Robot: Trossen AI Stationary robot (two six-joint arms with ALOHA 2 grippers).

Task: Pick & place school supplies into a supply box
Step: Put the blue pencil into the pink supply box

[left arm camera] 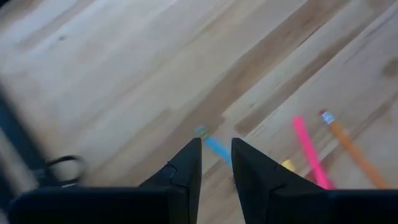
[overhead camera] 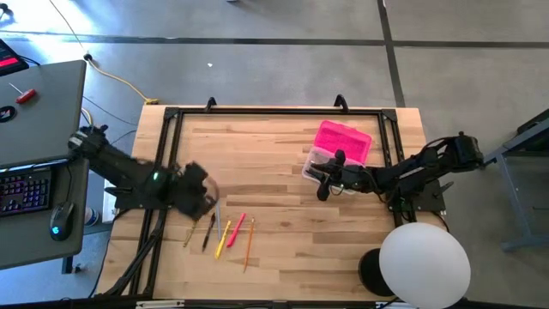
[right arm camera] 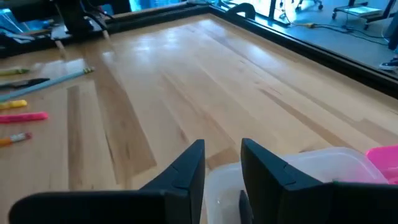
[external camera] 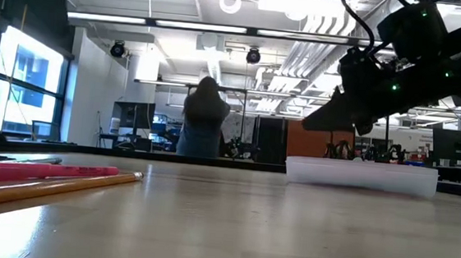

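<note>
Several pens and pencils lie side by side near the table's near edge: dark (overhead camera: 208, 232), yellow (overhead camera: 225, 239), pink (overhead camera: 237, 226) and orange (overhead camera: 250, 240). A light blue pencil (left arm camera: 214, 148) lies on the wood under my left gripper (left arm camera: 216, 142), which hovers over its eraser end, open by a narrow gap. The clear supply box (overhead camera: 319, 166) stands far right, with its pink lid (overhead camera: 343, 142) at its far side. My right gripper (right arm camera: 222, 144) hangs above the box's near-left corner (right arm camera: 323, 165), slightly open and clear of it. No scissors show.
A black frame rail (overhead camera: 274, 112) runs around the table. A white round lamp head (overhead camera: 425, 262) sits over the near right corner. A side desk with a keyboard (overhead camera: 24, 189) and mouse stands to the left. A person (external camera: 202, 118) stands in the room behind.
</note>
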